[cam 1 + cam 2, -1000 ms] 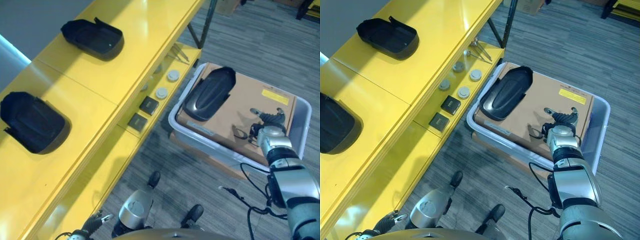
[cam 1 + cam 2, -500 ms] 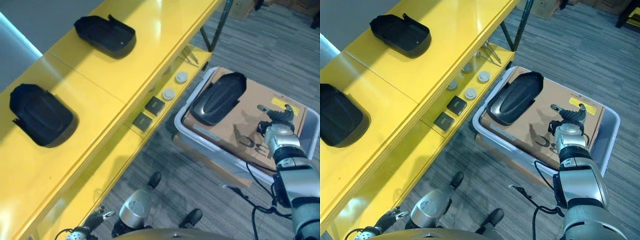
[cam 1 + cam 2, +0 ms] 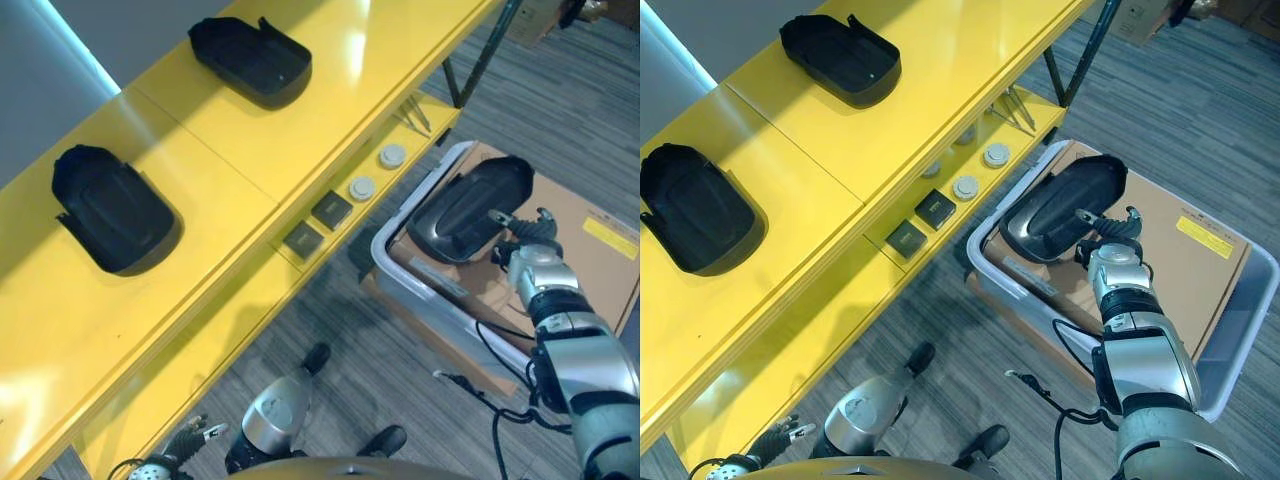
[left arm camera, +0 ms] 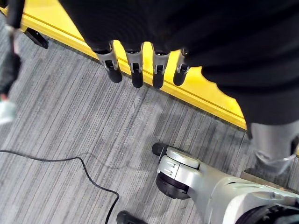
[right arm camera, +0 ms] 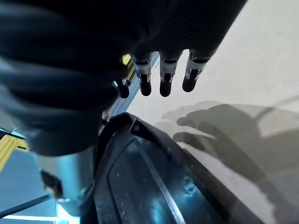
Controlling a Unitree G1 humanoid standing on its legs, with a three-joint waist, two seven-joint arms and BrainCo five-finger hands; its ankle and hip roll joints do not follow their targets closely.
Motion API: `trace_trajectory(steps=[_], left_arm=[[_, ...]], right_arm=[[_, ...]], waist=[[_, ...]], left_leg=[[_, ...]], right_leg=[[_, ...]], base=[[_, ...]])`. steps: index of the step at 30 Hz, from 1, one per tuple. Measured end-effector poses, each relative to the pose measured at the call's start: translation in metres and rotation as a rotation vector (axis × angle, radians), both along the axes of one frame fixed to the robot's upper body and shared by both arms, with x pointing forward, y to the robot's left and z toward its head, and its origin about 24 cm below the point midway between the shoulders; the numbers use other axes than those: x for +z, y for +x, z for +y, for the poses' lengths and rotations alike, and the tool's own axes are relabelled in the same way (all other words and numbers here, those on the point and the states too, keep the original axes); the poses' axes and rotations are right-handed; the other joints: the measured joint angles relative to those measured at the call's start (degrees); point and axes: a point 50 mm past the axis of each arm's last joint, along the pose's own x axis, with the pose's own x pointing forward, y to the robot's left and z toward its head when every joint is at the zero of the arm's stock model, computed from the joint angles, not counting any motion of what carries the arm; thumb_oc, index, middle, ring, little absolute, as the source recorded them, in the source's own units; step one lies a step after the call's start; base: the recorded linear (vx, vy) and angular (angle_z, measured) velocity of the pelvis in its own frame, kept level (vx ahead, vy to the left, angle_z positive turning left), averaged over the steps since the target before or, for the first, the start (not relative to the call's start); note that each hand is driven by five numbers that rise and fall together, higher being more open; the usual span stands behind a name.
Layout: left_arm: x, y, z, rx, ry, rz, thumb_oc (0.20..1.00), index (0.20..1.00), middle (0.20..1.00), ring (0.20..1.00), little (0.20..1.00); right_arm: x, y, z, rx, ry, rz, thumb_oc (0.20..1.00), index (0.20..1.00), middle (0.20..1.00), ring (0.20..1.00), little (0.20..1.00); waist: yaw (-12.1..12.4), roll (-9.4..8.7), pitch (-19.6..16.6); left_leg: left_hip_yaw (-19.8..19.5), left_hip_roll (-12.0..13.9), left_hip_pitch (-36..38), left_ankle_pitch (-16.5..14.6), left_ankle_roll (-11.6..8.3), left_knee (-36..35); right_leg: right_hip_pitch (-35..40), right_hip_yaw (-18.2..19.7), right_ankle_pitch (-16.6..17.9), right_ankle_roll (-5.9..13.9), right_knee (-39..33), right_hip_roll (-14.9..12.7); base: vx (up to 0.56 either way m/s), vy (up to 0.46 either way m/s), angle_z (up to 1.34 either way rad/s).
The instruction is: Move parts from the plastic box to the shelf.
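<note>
Left eye view: the plastic box stands on brown cardboard beside the yellow shelf. A brown cardboard sheet lies in the box, bearing a small yellow label whose print is too small to read. On the cardboard, at the box's shelf-side end, rests a black part. The right hand hovers at that part's edge, fingers spread loosely and holding nothing. Two more black parts sit on the shelf's top board, one far along it and one nearer. On the lower board, facing the box, lie two dark square pieces and two pale round discs.

Right eye view: same layout; the box's far wall shows pale grey.

Left wrist view: the left hand hangs over the floor by the shelf's yellow edge, fingers straight and empty.

Right wrist view: the right hand's fingers are extended above the cardboard, just beside the black part, not touching it
</note>
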Motion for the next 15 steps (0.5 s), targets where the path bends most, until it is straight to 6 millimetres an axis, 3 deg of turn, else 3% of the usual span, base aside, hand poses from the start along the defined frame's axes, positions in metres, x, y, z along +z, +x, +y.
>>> trace_trajectory(steps=[8,15], left_arm=[[0.002,0.006,0.0,0.001,-0.036,-0.027,1.0,1.0,1.0,1.0,1.0],[0.005,0.012,0.001,0.017,-0.064,-0.055,1.0,1.0,1.0,1.0,1.0]], right_arm=[[0.001,0.003,0.002,-0.005,-0.072,0.058,1.0,1.0,1.0,1.0,1.0],[0.016,0.007,-0.002,-0.039,-0.161,0.049,1.0,1.0,1.0,1.0,1.0]], waist=[[0.1,0.33,0.3],[0.1,0.55,2.4]], left_leg=[[0.0,-0.4,-3.9,0.1,0.11,2.0],[-0.4,0.0,-6.9,0.4,-0.4,3.1]], right_leg=[[-5.6,1.1,-2.3,0.0,5.5,-1.0],[-10.1,1.4,-3.8,-0.56,10.3,-1.3]], base=[[-0.04,0.011,0.0],[-0.08,0.018,0.0]])
